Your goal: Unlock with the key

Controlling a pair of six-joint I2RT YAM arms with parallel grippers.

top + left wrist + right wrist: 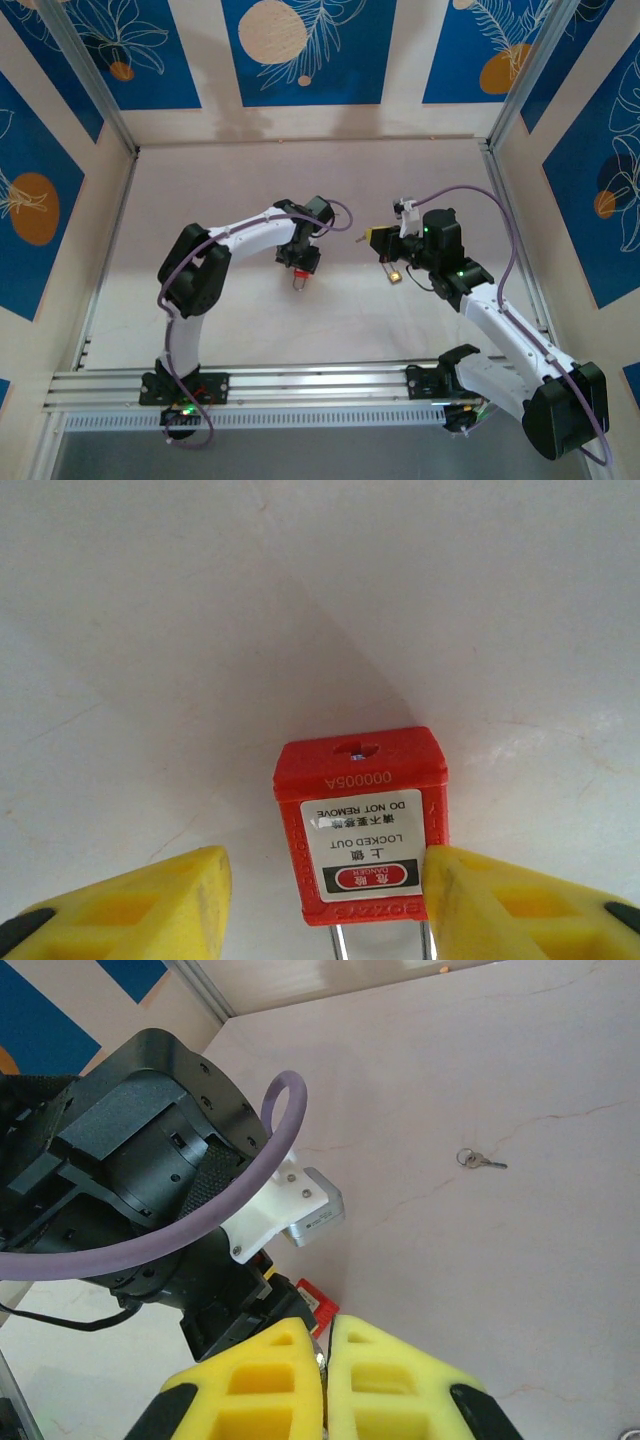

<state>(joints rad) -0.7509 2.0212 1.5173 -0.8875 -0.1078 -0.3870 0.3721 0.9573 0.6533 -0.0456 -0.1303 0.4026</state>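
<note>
We see the left hand near the middle of the worktop, open around the padlock. One yellow finger touches the lock's side, and the other stands apart from it with a gap. The red lock has its keyhole end pointing towards the back wall and its shackle pointing towards the near edge.

The right hand hovers well above and to the right of it, closed with its fingers pressed together. A glint of metal shows in the seam, but we cannot tell what it is. From the right wrist, the left arm and its purple cable stand close in front and cover most of the lock, leaving one red corner showing past the fingertips. A key lies flat on the worktop, well apart from both hands, towards the back wall.

Pale worktop spreads beyond the lock and to both sides. It is bounded by blue-panelled walls at the back and sides, with metal posts at the corners and a rail along the near edge by the arm bases.
</note>
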